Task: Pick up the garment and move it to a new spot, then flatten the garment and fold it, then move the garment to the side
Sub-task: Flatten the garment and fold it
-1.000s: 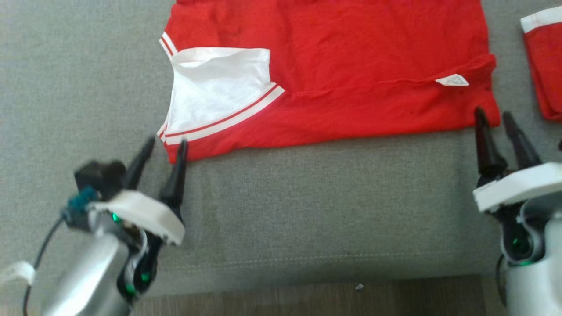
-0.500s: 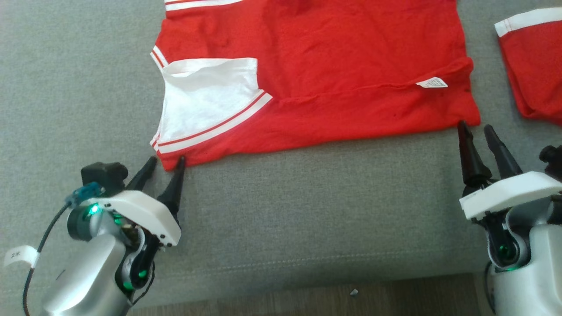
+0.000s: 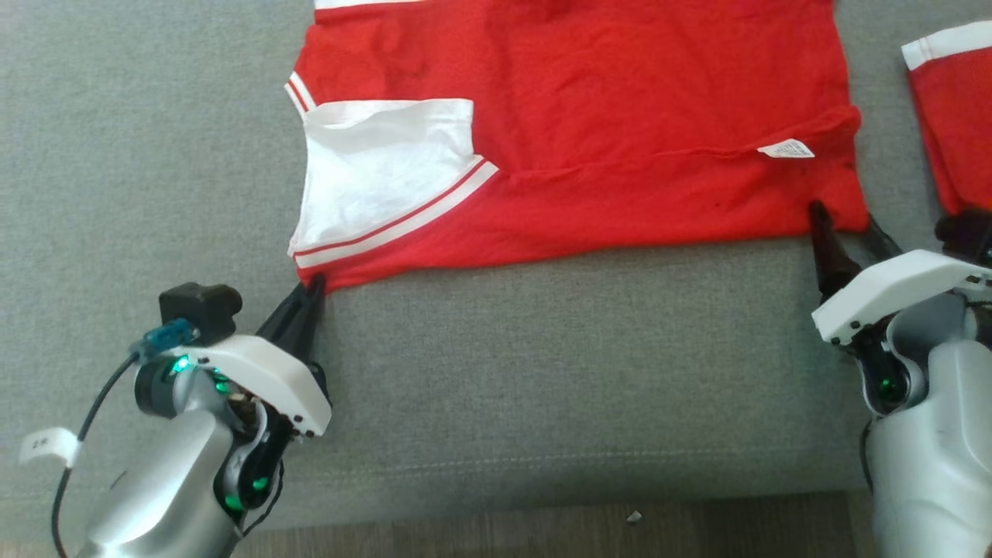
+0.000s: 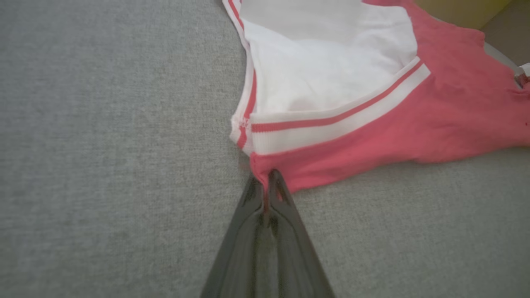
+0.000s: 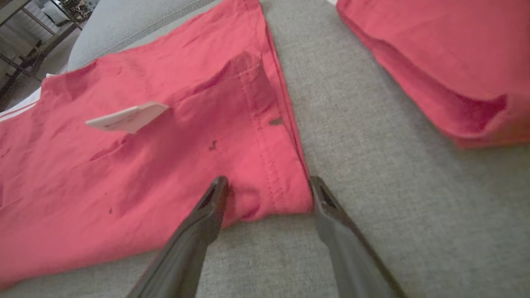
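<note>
Jersey: one red jersey (image 3: pixel 620 116), spread flat on the grey cushion (image 3: pixel 542 372). The top edge of the head view cuts off its far part.
Where the jersey is: in the middle of the cushion, in front of the robot. Its near edge runs from one gripper to the other.
White panel: one (image 3: pixel 380 167), at the left side of the jersey, bordered by white trim with a red stripe.
Tag: one small white tag (image 3: pixel 785 148), near the right edge of the jersey.
Other red cloth: one piece (image 3: pixel 949 116) with a white band. It lies to the right of the jersey and apart from it, with a strip of cushion between.
Grippers: two, each with two dark fingers.
Left gripper (image 3: pixel 312 287): at the near left corner of the jersey, jaws clenched on this corner.
Right gripper (image 3: pixel 845 217): at the near right corner, jaws released and wide, one finger on each side of the corner.
Left wrist view adds: a thin fold of red cloth is pinched between the two fingertips, just under the striped trim. In the head view the dark fingers look only pressed together.
Right wrist view adds: one finger (image 5: pixel 215 194) rests on the red cloth and the other is on the cushion just beside the hem, so the cloth is not gripped. The stitched hem and a few small dark specks are also visible.
Head view adds: a strip of wooden floor (image 3: pixel 465 535) below the front edge of the cushion, and one white paper label (image 3: pixel 48 446) on the cable of the left arm.
</note>
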You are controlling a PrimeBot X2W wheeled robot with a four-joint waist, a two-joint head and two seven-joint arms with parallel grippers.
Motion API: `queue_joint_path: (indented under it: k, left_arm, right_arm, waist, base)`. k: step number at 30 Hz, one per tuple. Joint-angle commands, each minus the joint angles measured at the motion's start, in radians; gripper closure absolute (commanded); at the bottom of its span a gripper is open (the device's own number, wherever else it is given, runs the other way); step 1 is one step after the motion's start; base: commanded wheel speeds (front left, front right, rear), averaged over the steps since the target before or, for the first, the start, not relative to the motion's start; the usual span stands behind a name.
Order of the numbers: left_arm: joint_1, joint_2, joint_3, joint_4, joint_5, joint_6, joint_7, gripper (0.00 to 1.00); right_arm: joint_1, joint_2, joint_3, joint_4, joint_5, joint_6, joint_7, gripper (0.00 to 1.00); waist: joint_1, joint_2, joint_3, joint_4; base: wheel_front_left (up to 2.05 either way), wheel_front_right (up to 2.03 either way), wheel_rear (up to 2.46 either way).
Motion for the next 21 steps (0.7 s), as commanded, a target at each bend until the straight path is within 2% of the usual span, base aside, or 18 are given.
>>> queue_joint_path:
  k: [1, 8, 14, 21]
  left_arm:
    - [-0.030, 0.021, 0.029, -0.010, 0.003, 0.000, -0.011, 1.00]
    - [-0.015, 0.027, 0.033, -0.014, -0.005, -0.003, -0.030, 1.00]
    - [0.070, 0.059, 0.040, -0.102, -0.053, -0.005, 0.001, 1.00]
    - [0.201, 0.103, 0.006, -0.268, -0.078, 0.045, 0.093, 1.00]
  right_arm:
    - [-0.015, -0.003, 0.026, -0.024, -0.010, 0.006, 0.000, 1.00]
    - [0.062, -0.038, 0.063, -0.068, 0.034, 0.006, -0.001, 1.00]
    - [0.169, -0.121, 0.099, -0.173, 0.125, 0.006, 0.056, 1.00]
    - [0.284, -0.177, 0.082, -0.276, 0.167, 0.006, 0.135, 1.00]
  waist:
    - [0.0000, 0.0000, -0.002, 0.004]
    - [0.0000, 0.0000, -0.026, 0.011]
    - [0.0000, 0.0000, -0.053, 0.009]
    - [0.0000, 0.0000, -0.051, 0.012]
  base:
    - [0.00, 0.00, 0.00]
    - [0.00, 0.00, 0.00]
    - [0.00, 0.00, 0.00]
    - [0.00, 0.00, 0.00]
